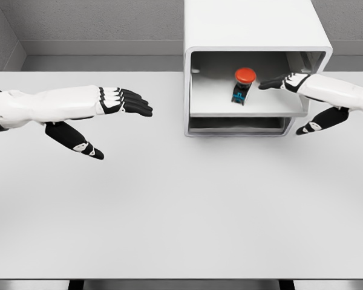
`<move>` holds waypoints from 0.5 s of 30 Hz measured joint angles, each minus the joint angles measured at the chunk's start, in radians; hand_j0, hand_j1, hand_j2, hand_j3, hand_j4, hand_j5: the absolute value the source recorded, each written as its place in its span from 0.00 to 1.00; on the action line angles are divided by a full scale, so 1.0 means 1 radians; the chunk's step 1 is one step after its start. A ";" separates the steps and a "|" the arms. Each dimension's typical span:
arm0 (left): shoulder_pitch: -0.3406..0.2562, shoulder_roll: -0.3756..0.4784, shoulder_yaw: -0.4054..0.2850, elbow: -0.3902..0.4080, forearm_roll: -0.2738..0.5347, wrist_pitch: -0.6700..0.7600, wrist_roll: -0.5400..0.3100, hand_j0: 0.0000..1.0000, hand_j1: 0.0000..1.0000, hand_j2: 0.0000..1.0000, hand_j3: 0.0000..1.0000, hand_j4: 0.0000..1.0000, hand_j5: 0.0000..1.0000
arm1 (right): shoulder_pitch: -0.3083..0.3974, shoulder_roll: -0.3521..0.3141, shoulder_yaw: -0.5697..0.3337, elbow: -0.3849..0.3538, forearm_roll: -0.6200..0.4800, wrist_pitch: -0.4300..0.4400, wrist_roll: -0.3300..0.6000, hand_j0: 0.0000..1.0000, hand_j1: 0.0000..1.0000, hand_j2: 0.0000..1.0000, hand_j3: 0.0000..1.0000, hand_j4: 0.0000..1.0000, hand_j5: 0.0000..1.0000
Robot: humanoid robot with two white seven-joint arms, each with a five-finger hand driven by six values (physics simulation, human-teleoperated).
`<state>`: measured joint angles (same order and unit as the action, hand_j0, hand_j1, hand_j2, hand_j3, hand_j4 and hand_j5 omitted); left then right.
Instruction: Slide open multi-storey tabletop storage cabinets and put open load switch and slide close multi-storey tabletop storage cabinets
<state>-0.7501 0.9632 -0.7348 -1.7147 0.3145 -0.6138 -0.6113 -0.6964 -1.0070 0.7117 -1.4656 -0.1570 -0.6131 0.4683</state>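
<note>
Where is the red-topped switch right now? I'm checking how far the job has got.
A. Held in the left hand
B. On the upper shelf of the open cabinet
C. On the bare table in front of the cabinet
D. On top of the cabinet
B: the switch stands on the upper shelf inside the open cabinet, with the right hand beside it, fingers open.

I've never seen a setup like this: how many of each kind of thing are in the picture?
Table: 1
Cabinet: 1
Switch, red-topped, in the cabinet's open drawer: 1
Robot hands: 2, the left hand and the right hand
Total: 5
</note>
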 measured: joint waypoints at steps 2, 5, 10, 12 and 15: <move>0.000 0.000 0.001 0.001 0.000 0.000 0.000 1.00 1.00 1.00 1.00 1.00 1.00 | 0.000 -0.009 -0.004 -0.001 -0.001 0.000 -0.001 1.00 1.00 1.00 1.00 1.00 1.00; 0.000 0.000 0.001 0.001 0.000 0.000 0.000 1.00 1.00 1.00 1.00 1.00 1.00 | 0.002 -0.026 -0.006 -0.002 -0.002 0.000 -0.001 1.00 1.00 1.00 1.00 1.00 1.00; 0.001 0.002 0.001 0.001 0.000 0.000 0.000 1.00 1.00 1.00 1.00 1.00 1.00 | 0.014 -0.036 -0.002 -0.027 0.001 0.000 0.003 1.00 1.00 1.00 1.00 1.00 1.00; 0.001 0.002 0.002 0.001 0.000 0.000 0.000 1.00 1.00 1.00 1.00 1.00 1.00 | 0.023 -0.036 0.000 -0.038 0.002 0.000 0.005 1.00 1.00 1.00 1.00 1.00 1.00; 0.000 0.002 0.002 0.001 0.000 0.000 0.000 1.00 1.00 1.00 1.00 1.00 1.00 | 0.028 -0.037 0.003 -0.052 0.003 0.000 0.014 1.00 1.00 1.00 1.00 1.00 1.00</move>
<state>-0.7501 0.9654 -0.7332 -1.7134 0.3142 -0.6138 -0.6113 -0.6688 -1.0440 0.7149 -1.5174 -0.1535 -0.6133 0.4824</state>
